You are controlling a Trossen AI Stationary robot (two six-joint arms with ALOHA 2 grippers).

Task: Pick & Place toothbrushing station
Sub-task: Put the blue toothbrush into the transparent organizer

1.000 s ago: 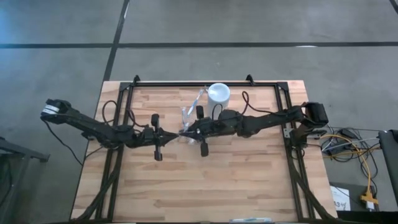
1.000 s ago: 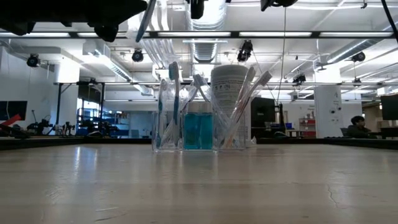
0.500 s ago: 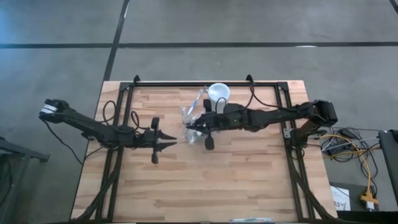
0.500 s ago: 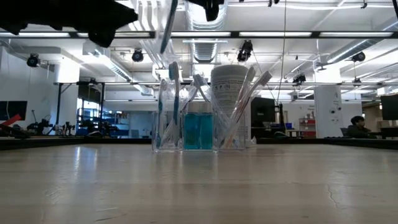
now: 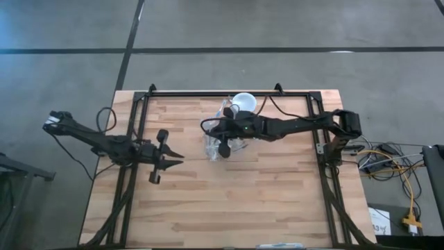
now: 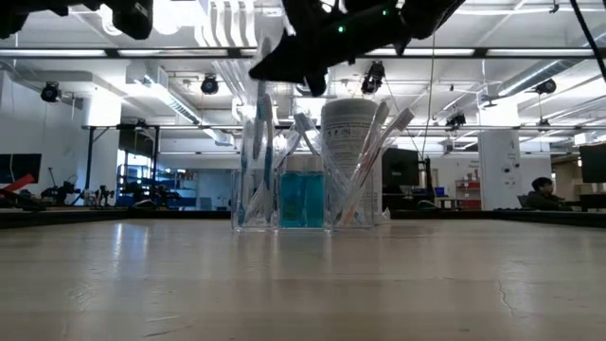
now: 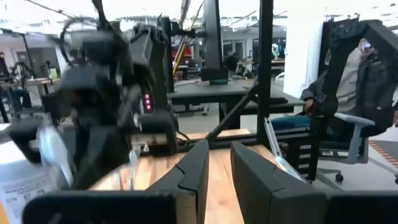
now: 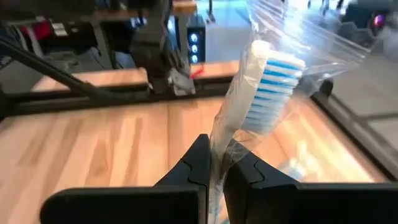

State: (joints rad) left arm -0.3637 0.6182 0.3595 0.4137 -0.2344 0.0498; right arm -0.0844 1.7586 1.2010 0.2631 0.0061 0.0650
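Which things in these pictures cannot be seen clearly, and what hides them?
- High view: clear holder contents, covered by the right gripper.
- Low view: white cup base, behind the holder.
- Right wrist view: toothbrush handle, hidden between the fingers.

The clear holder (image 5: 216,142) sits mid-table (toothbrushes (image 6: 263,156) inside), white cup (image 5: 243,103) just behind it.

robotics lab: exposed ceiling ducts (image 6: 317,33), concrete floor (image 5: 277,28), monitor desks, seated person (image 6: 543,192) behind wooden surface (image 5: 229,194).
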